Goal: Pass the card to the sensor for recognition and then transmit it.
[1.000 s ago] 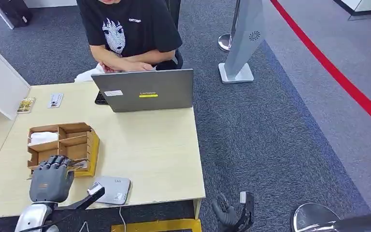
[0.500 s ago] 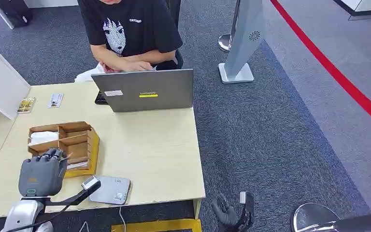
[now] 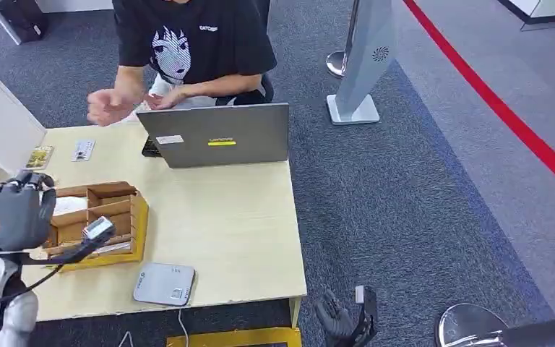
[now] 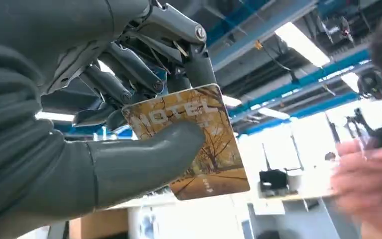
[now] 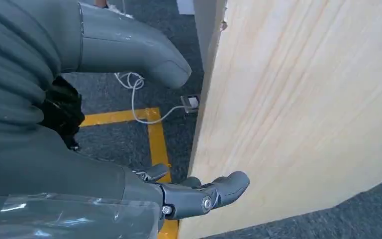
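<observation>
The left hand (image 4: 79, 124) pinches a yellow-brown hotel key card (image 4: 191, 142) between thick grey thumb and dark fingers (image 4: 129, 69), raised above the tabletop (image 3: 224, 217). The right hand (image 5: 129, 149) hangs beside the tabletop's edge, fingers loosely apart, holding nothing.

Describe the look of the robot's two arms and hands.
The left hand has a boxy grey back with a small orange mark, atop a silver arm trailing a black cable. Close up, its ribbed grey cover, thick grey thumb and dark metal fingers show. The right hand is dark grey.
</observation>
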### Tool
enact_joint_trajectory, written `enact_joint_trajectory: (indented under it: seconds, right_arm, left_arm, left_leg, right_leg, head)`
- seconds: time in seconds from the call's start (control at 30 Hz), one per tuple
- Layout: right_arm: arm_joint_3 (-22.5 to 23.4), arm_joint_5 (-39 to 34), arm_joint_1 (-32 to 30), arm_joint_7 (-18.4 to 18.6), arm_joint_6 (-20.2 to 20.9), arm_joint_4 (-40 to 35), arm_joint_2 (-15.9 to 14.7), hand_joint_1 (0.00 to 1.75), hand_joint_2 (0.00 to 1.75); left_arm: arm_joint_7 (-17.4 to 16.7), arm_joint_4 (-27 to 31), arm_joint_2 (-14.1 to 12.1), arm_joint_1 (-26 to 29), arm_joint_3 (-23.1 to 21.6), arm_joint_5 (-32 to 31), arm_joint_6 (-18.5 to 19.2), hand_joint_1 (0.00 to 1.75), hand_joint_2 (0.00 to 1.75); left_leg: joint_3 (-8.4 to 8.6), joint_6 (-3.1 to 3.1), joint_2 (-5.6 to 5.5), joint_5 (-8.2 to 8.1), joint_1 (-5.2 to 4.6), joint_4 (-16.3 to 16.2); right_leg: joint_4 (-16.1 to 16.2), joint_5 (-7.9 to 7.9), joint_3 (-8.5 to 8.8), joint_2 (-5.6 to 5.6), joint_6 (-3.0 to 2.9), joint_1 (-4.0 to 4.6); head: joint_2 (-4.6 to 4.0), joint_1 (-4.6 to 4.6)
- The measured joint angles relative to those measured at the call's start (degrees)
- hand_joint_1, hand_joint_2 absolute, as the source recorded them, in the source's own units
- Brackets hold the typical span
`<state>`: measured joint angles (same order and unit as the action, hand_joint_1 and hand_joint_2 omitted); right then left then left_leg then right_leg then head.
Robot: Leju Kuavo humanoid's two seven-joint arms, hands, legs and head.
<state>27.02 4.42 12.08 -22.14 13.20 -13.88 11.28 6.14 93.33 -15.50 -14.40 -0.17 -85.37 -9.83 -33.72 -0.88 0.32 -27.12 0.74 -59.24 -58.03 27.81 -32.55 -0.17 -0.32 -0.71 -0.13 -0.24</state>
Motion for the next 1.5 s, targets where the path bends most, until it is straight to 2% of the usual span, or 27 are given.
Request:
enact_joint_trajectory:
  seconds: [0.17,0.43,0.47,0.5,0.53,0.83,0.93,1.07,1.13,1.17,1.23,1.33,1.37,1.43,1.5]
  right_arm:
    - [0.0,0.6,0.3,0.4,0.1,0.0,0.5,0.0,1.75]
    - [0.0,0.5,0.4,0.3,0.4,0.0,0.9,0.0,1.75]
    - [0.0,0.5,0.4,0.2,0.4,0.0,0.9,0.0,1.75]
    - [0.0,0.5,0.4,0.2,0.4,0.0,0.9,0.0,1.75]
    - [0.0,0.5,0.3,0.1,0.4,0.0,0.9,0.0,1.75]
    - [0.0,0.4,0.3,-0.2,0.5,0.0,1.0,0.0,1.75]
    - [0.1,-0.1,0.2,-0.5,0.9,0.0,1.0,0.0,1.75]
    - [0.4,-0.8,-0.3,-1.5,1.2,0.0,1.0,0.0,1.75]
    - [1.0,-1.6,-0.7,-2.5,1.2,0.0,1.0,0.0,1.75]
    - [1.5,-2.0,-1.1,-2.9,1.2,0.0,1.0,0.0,1.75]
    - [2.3,-2.6,-1.9,-3.6,1.2,-0.1,0.9,0.0,1.75]
    - [4.1,-4.4,-3.0,-4.7,1.9,-0.1,0.8,0.0,1.75]
    - [4.9,-5.1,-3.6,-5.1,2.1,-0.2,0.7,0.0,1.75]
    - [6.6,-6.3,-4.5,-5.6,3.0,-0.3,0.4,0.0,1.75]
    - [8.2,-7.5,-5.6,-5.7,4.4,-0.4,0.0,0.0,1.75]
  left_arm:
    - [1.1,-6.3,-2.8,-4.8,4.8,1.2,-0.1,1.75,1.75]
    - [2.0,-10.7,-3.3,-4.6,7.4,0.6,-1.7,1.75,1.75]
    - [2.2,-10.9,-3.3,-4.5,7.4,0.5,-1.9,0.24,1.75]
    - [2.2,-11.1,-3.3,-4.4,7.4,0.4,-2.1,0.24,1.75]
    - [2.2,-11.2,-3.3,-4.2,7.5,0.3,-2.1,0.0,1.75]
    - [2.5,-10.3,-1.9,-2.3,7.4,0.2,-2.8,0.0,1.75]
    - [3.4,-7.6,-1.0,-0.3,7.4,2.3,-5.8,0.0,1.75]
    - [5.5,1.6,3.3,5.2,7.5,7.5,-11.2,0.0,1.75]
    - [7.7,8.6,7.4,9.2,8.2,13.5,-15.1,0.0,1.75]
    - [9.2,12.2,10.2,11.7,8.5,16.9,-15.9,0.0,1.75]
    - [12.9,18.5,14.8,17.2,9.1,24.5,-14.9,0.0,1.75]
    - [23.3,24.9,20.8,25.2,10.4,41.5,-9.4,0.0,1.75]
    - [26.3,26.2,22.9,27.8,11.2,48.7,-5.1,0.0,1.75]
    - [29.7,27.6,26.6,31.7,14.1,62.8,5.2,0.0,1.75]
    - [29.9,27.1,29.1,34.4,18.6,72.1,11.9,0.0,1.75]
  left_leg:
    - [0.0,-0.05,0.01,0.03,0.01,0.0]
    - [-0.03,-0.05,0.01,0.03,-0.02,0.0]
    - [-0.03,-0.05,0.01,0.03,-0.01,0.0]
    - [-0.03,-0.05,0.02,0.03,-0.02,0.0]
    - [-0.02,-0.05,0.02,0.03,-0.02,0.0]
    - [-0.02,-0.05,0.03,0.03,0.0,0.0]
    - [-0.02,-0.05,0.03,0.02,-0.01,0.0]
    - [-0.05,0.02,0.04,-0.03,-0.04,0.0]
    - [-0.06,0.05,0.09,-0.11,-0.08,0.0]
    - [-0.04,0.12,0.11,-0.17,-0.11,0.0]
    - [-0.05,0.22,0.1,-0.23,-0.14,0.0]
    - [-0.05,0.31,0.11,-0.35,-0.14,0.0]
    - [-0.05,0.32,0.1,-0.36,-0.13,0.0]
    - [-0.05,0.35,0.05,-0.4,-0.14,0.0]
    - [-0.04,0.34,0.05,-0.4,-0.11,0.0]
  right_leg:
    - [0.0,-0.02,-0.03,0.05,-0.03,0.01]
    - [0.0,-0.02,-0.03,0.04,-0.03,-0.01]
    - [0.0,-0.02,-0.03,0.05,-0.03,-0.01]
    - [0.0,-0.02,-0.03,0.05,-0.03,-0.01]
    - [0.0,-0.02,-0.03,0.06,-0.02,-0.01]
    - [0.0,-0.02,-0.06,0.07,-0.02,-0.01]
    - [0.0,-0.02,-0.06,0.08,-0.02,-0.01]
    - [0.1,-0.02,-0.05,0.08,-0.02,-0.02]
    - [0.1,0.03,-0.03,0.12,0.05,-0.04]
    - [0.1,0.07,-0.03,0.13,0.11,-0.05]
    - [0.1,0.1,-0.01,0.12,0.16,-0.07]
    - [0.2,0.16,0.0,0.12,0.21,-0.08]
    - [0.2,0.19,0.01,0.1,0.24,-0.08]
    - [0.2,0.25,0.03,0.05,0.34,-0.08]
    - [0.2,0.25,0.03,0.05,0.33,-0.08]
  head:
    - [0.0,-0.07]
    - [0.0,-0.11]
    - [0.0,-0.11]
    - [0.0,-0.11]
    - [0.0,-0.11]
    - [0.0,-0.11]
    - [0.0,-0.13]
    - [0.0,-0.09]
    - [0.0,-0.13]
    - [0.0,-0.11]
    - [0.0,-0.09]
    - [0.0,-0.04]
    - [0.0,0.0]
    - [0.0,0.02]
    - [0.0,0.04]
